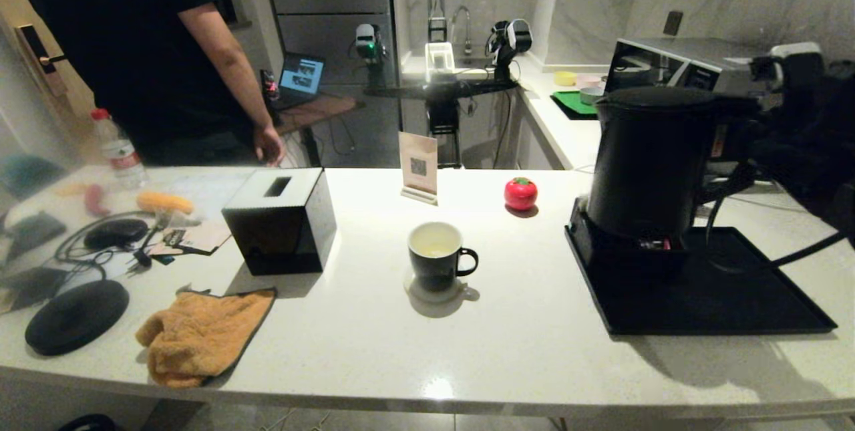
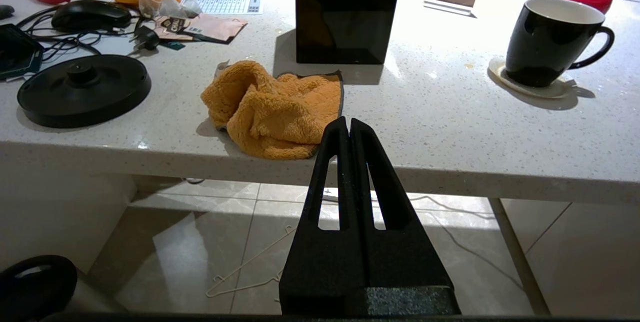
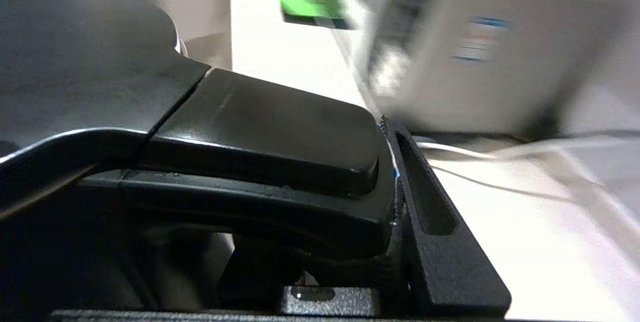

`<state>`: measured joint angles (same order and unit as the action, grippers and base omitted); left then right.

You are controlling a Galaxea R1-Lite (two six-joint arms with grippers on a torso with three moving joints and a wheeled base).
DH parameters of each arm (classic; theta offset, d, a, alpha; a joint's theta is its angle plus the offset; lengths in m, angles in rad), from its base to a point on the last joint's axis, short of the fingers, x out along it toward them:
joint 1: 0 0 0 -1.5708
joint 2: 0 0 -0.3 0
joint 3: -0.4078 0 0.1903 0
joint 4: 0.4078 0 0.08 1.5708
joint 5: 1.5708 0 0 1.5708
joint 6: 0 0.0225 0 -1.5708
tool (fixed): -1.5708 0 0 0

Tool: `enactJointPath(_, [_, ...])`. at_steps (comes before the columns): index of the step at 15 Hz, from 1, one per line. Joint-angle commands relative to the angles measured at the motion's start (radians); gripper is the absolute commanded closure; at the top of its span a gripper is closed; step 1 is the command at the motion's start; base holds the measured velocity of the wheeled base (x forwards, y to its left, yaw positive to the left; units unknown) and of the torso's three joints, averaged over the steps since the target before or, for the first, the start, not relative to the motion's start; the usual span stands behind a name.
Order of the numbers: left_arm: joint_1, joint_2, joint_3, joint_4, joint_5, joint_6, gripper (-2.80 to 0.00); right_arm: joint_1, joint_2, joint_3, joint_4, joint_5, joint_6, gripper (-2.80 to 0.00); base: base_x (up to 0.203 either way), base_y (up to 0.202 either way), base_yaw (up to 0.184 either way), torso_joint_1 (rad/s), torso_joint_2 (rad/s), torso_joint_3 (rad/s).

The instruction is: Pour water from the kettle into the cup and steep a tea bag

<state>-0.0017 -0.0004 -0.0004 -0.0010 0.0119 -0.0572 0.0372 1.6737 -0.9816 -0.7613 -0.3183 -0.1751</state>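
- Your right gripper (image 3: 395,197) is closed on the handle of the large matte black electric kettle (image 1: 651,164); in the right wrist view only one finger (image 3: 430,222) shows, the other hidden behind the handle.
- In the head view the right arm merges with dark shapes at 3 o'clock, so you cannot trace it clearly.
- The kettle stands upright over the far left corner of a flat black tray (image 1: 708,291), at 3 o'clock from the cup.
- The small black mug with a white inside (image 1: 437,257) sits mid-tabletop on a pale coaster (image 1: 437,291), its handle pointing to 3 o'clock; it holds pale yellowish water (image 1: 434,250).
- You cannot make out a tea bag anywhere.
- Your left gripper (image 2: 349,127) is shut and points level in front of the white speckled tabletop (image 1: 467,351) edge, beside an orange cloth (image 2: 270,107).
- A black cube tissue box (image 1: 280,220) stands at 9 o'clock from the mug.
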Motion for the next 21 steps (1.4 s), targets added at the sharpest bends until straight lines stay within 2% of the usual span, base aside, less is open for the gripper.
enactJointPath(1, [0.000, 0.000, 0.000, -0.001, 0.000, -0.001, 0.00, -0.098, -0.041, 0.002, 0.017, 0.003, 0.002, 0.00, 0.000, 0.000, 0.000, 0.000, 0.00, 0.000])
enactJointPath(6, [0.000, 0.000, 0.000, -0.001, 0.000, -0.001, 0.00, -0.294, -0.059, 0.013, 0.040, 0.008, 0.013, 0.00, 0.000, 0.000, 0.000, 0.000, 0.00, 0.000])
enactJointPath(10, [0.000, 0.000, 0.000, -0.001, 0.000, -0.001, 0.00, -0.422, -0.055, 0.044, 0.040, 0.011, 0.072, 0.00, 0.000, 0.000, 0.000, 0.000, 0.00, 0.000])
enactJointPath(14, [0.000, 0.000, -0.001, -0.001, 0.000, -0.001, 0.00, -0.466, -0.044, 0.117, 0.020, 0.027, 0.096, 0.00, 0.000, 0.000, 0.000, 0.000, 0.00, 0.000])
enactJointPath(16, [0.000, 0.000, 0.000, -0.001, 0.000, -0.001, 0.00, -0.474, -0.018, 0.148, -0.017, 0.026, 0.124, 0.00, 0.000, 0.000, 0.000, 0.000, 0.00, 0.000])
enactJointPath(21, [0.000, 0.000, 0.000, -0.001, 0.000, -0.001, 0.00, -0.479, 0.073, 0.166, -0.129, 0.025, 0.130, 0.00, 0.000, 0.000, 0.000, 0.000, 0.00, 0.000])
